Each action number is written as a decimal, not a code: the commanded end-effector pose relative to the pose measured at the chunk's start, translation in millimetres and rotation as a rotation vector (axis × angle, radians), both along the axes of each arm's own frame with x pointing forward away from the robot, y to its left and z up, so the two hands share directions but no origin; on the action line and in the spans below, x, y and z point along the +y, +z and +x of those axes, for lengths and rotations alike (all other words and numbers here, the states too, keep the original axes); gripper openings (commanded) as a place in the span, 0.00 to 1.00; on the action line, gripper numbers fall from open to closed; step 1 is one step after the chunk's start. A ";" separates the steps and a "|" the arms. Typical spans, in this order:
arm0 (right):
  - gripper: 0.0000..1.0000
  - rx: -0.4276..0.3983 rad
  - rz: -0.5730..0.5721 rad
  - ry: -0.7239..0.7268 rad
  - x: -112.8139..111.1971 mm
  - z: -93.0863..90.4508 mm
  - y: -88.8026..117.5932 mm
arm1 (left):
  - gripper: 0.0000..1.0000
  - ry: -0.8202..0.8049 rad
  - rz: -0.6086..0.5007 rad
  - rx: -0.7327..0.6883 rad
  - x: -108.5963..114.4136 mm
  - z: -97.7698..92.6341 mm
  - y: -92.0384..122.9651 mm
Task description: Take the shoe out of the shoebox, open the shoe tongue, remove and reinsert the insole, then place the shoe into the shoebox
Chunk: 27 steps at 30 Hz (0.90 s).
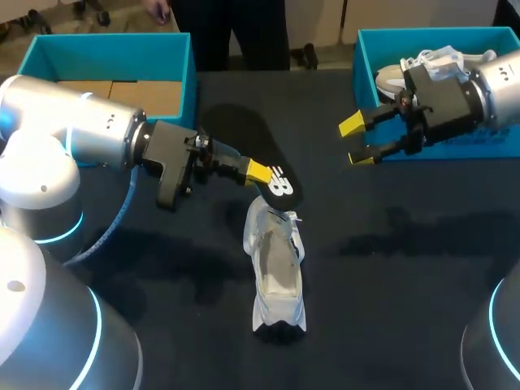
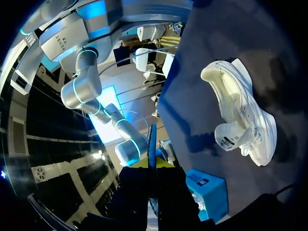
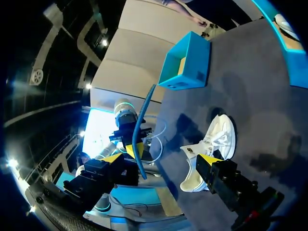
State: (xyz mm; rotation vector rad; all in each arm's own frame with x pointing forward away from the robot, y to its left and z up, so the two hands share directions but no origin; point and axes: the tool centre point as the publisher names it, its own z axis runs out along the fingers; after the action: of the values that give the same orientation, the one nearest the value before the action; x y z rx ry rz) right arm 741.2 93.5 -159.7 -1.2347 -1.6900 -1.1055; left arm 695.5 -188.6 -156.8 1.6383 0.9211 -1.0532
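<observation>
Left fingers (image 1: pixel 258 172) pinch insole (image 1: pixel 244 134); shoe (image 1: pixel 276 268) just past their tips, long axis running away. Right fingers (image 1: pixel 352 124) spread, well apart; left arm nearer.

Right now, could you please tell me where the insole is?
In the head view, the black insole is held in the left pincer at the table's middle, just beyond the white shoe.

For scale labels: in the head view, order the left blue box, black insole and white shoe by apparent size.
Largest: left blue box.
Then black insole and white shoe: they look alike, and the insole is off the table, nearer the camera, so unranked.
</observation>
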 end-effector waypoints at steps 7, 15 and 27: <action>1.00 -0.066 -0.285 -0.070 13.0 -1.1 27.4 | 0.00 0.017 0.022 -0.006 -11.7 0.4 -11.4; 1.00 -0.112 -0.399 -0.065 19.2 -2.9 34.0 | 0.00 0.024 0.022 -0.005 -15.2 0.8 -13.1; 1.00 -0.155 -0.430 0.022 34.3 -1.0 35.6 | 0.00 0.033 0.011 -0.039 -17.5 3.4 -11.9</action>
State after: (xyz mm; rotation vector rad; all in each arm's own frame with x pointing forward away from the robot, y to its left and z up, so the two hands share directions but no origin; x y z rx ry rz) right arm 732.6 119.6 -123.9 -1.4220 -2.1239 -0.8911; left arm 698.8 -203.2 -167.1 1.6443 0.9298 -0.9954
